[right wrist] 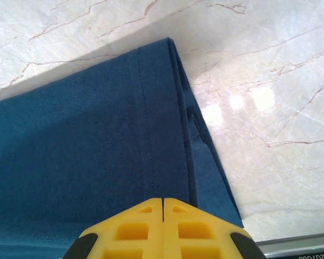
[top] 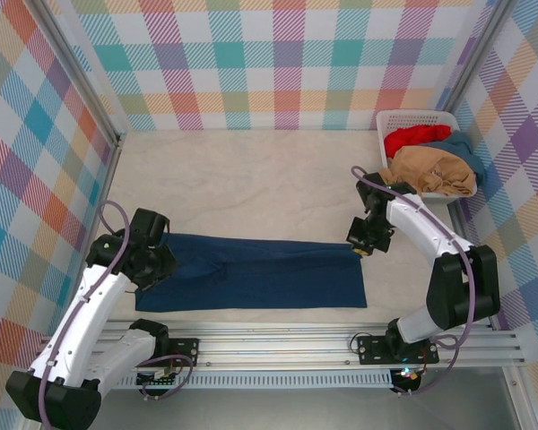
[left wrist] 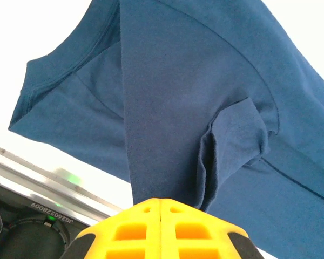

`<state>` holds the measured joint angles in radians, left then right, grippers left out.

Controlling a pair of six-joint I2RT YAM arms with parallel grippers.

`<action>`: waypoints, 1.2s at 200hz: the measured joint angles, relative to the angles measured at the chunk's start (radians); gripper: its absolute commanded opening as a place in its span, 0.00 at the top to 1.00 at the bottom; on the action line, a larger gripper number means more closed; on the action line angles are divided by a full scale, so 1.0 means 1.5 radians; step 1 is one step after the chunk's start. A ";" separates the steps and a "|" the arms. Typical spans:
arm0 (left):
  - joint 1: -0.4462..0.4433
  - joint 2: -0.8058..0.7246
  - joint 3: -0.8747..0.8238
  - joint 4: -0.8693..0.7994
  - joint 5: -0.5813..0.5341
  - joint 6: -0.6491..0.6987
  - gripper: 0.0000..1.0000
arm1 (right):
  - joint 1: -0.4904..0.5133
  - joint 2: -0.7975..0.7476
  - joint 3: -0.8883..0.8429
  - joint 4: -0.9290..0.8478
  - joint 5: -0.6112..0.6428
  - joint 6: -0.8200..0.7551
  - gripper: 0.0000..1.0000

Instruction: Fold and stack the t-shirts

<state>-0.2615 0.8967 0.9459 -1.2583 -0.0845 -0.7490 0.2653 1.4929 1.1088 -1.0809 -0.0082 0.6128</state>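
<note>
Marbled tabletop [top: 251, 179]; navy t-shirt [top: 260, 273] in left claw [left wrist: 161, 204], right claw [right wrist: 163, 202] (both tight)

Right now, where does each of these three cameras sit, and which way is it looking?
Top external: above and behind, looking down on the table, basket, left arm and right arm.
Left wrist: on the left arm, looking past left fingers shut on the navy t-shirt by collar and sleeve.
Right wrist: on the right arm, looking past right fingers shut on that shirt's hem corner.
All three share the navy t-shirt.
</note>
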 measured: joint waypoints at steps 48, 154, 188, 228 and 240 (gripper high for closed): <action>-0.004 -0.033 0.002 -0.029 -0.044 -0.019 1.00 | 0.000 -0.009 0.000 -0.017 0.021 0.000 1.00; -0.005 -0.058 -0.017 -0.053 -0.075 -0.047 1.00 | 0.000 -0.011 -0.035 -0.026 0.033 0.003 1.00; -0.005 -0.069 -0.020 -0.066 -0.080 -0.049 1.00 | 0.000 -0.011 -0.063 -0.025 0.031 0.005 1.00; -0.005 -0.073 -0.036 -0.069 -0.081 -0.053 1.00 | 0.002 0.014 -0.072 -0.013 0.037 0.008 1.00; -0.005 -0.073 -0.040 -0.070 -0.084 -0.055 1.00 | 0.002 0.023 -0.076 -0.002 0.041 0.010 1.00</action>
<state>-0.2684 0.7872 0.8856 -1.3632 -0.2104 -0.8314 0.2684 1.5280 0.9943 -1.0836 0.0528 0.6285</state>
